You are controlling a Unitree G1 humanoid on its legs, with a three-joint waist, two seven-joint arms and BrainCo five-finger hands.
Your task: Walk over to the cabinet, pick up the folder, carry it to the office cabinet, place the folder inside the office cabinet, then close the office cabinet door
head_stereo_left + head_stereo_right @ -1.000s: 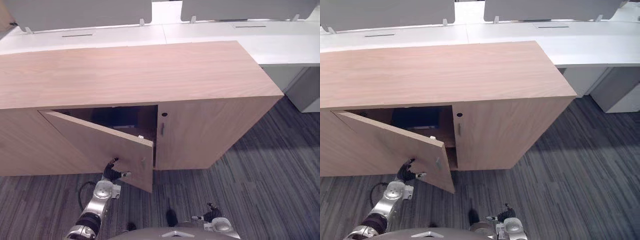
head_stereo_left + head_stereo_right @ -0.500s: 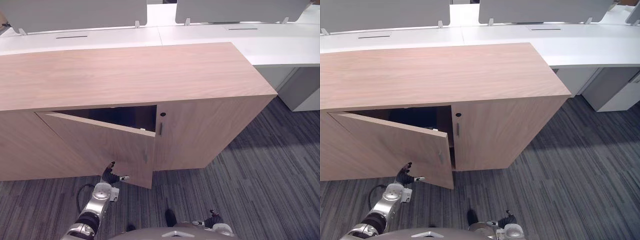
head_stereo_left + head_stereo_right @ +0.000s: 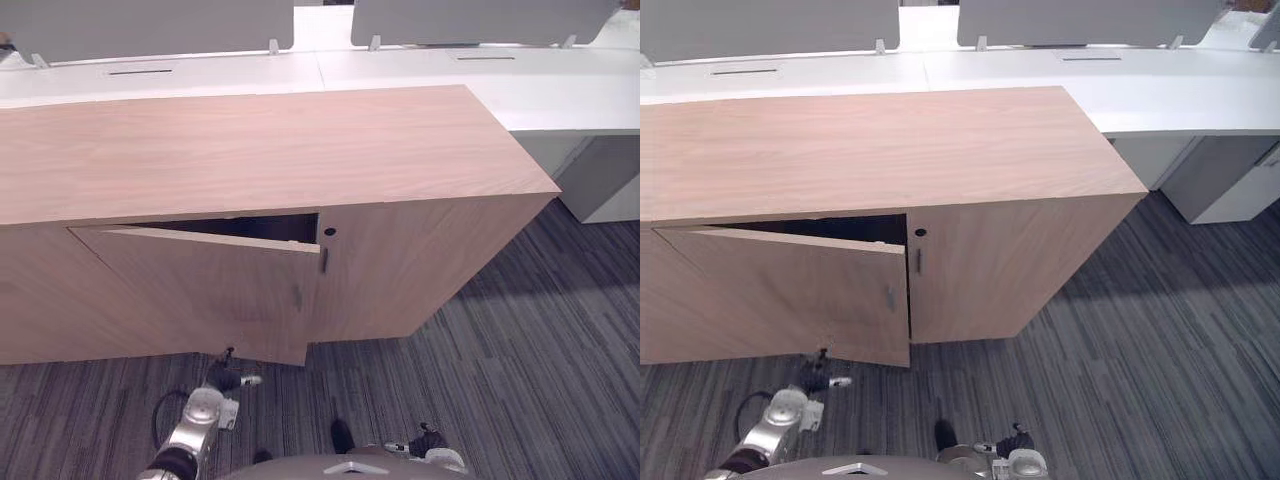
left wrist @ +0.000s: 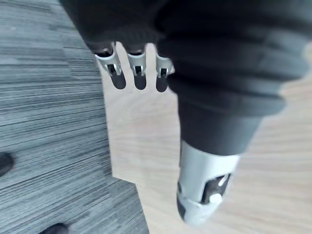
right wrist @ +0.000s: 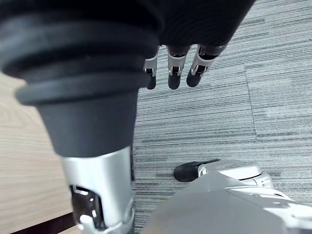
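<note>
The office cabinet (image 3: 250,150) takes up most of what I see, a long, low wooden body with a bare top. It stands on grey striped carpet (image 3: 520,350). White desks (image 3: 560,85) run along behind it, with grey partition screens (image 3: 480,20) standing on them.

The cabinet's left door (image 3: 200,290) is ajar. Its free edge stands just out from the front, leaving a narrow dark slit (image 3: 250,226) along the top. I cannot tell whether the folder lies in that slit, because it is too dark to read. Neither of my hands holds the folder. The right door (image 3: 400,270) sits flush and shut.

My left hand (image 3: 222,380) is low in front of the ajar door, just under its bottom edge and near the free corner. In my left wrist view the fingers (image 4: 139,73) are straight, side by side, pointing at the door's wood face. The thumb (image 4: 200,195) is stretched out apart from them. I cannot tell whether the tips touch the wood.

My right hand (image 3: 428,443) hangs low by my side over the carpet, well away from the cabinet. Its fingers (image 5: 173,73) are loose and grip nothing.

A small handle (image 3: 297,296) sits near the left door's free edge. A slim one (image 3: 323,260) is on the right door, with a round keyhole (image 3: 329,232) above it.
</note>
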